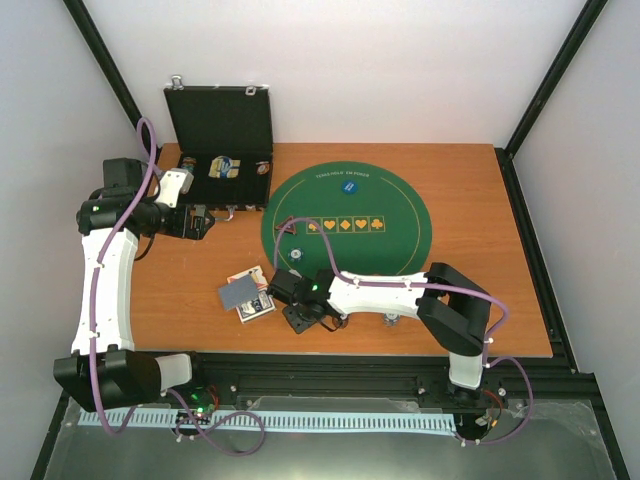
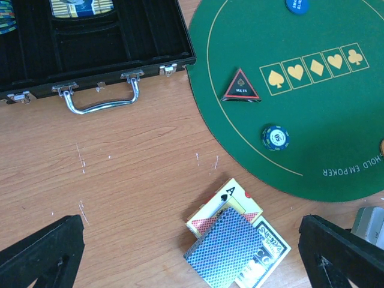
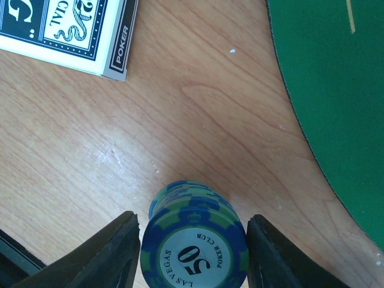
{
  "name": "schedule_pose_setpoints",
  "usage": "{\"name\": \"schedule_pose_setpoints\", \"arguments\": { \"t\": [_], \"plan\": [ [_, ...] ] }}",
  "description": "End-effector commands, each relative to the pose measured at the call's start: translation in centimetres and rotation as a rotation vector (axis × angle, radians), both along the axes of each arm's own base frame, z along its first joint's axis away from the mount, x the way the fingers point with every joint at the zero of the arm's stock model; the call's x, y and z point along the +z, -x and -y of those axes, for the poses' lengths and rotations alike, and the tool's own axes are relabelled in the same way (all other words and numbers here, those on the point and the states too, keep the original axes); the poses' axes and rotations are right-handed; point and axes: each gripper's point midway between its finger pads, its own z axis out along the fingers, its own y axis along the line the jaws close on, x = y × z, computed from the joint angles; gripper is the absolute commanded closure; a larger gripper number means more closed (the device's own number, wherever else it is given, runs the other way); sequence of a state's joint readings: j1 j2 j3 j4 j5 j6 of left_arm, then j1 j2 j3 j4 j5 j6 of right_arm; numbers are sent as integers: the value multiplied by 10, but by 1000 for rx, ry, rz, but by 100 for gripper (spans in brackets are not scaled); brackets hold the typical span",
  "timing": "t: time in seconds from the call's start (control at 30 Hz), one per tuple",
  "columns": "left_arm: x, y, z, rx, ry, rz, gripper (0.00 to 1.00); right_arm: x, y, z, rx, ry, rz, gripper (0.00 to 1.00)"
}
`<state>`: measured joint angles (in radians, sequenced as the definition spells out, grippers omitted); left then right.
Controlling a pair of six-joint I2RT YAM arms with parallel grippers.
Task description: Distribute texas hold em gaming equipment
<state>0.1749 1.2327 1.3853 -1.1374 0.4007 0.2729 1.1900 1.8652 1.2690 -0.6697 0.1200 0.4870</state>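
A stack of blue-green striped poker chips (image 3: 193,240), top one marked 50, stands on the wood between my right gripper's fingers (image 3: 120,249), with a thin gap on each side. My right gripper (image 1: 284,291) is open, just right of the card pile (image 1: 246,295). The pile is a blue-backed deck (image 2: 223,247) lying on an ace-of-spades box (image 2: 234,201) and a second box (image 3: 66,27). On the green mat (image 2: 336,120) lie a dark red-edged triangular token (image 2: 242,87), one striped chip (image 2: 275,137) and a blue disc (image 2: 296,5). My left gripper (image 1: 205,222) is open and empty.
The black hinged case (image 1: 220,120) stands open at the back left, its metal handle (image 2: 102,99) facing the table, with chips and cards (image 2: 81,6) inside. An orange disc (image 2: 382,146) shows at the edge of the left wrist view. The mat's edge (image 3: 288,108) runs close to the chip stack.
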Motion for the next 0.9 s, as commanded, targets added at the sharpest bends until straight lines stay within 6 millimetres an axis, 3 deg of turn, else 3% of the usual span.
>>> {"name": "schedule_pose_setpoints", "arguments": {
  "t": [0.0,0.4,0.57,0.67,0.87],
  "plan": [
    [14,2,0,1,4,42,0,15,-2,-3,-4,-27,24,52],
    [19,3,-1,4,-9,54,0,6,-2,2,-6,-8,20,62],
    [21,3,-1,5,-8,58,0,9,-4,3,-5,-3,26,79],
    [22,3,-1,5,-9,59,0,25,-9,2,-1,-16,49,86],
    [23,3,-3,7,-19,63,0,71,-45,14,-57,-85,89,91]
  ]
}}
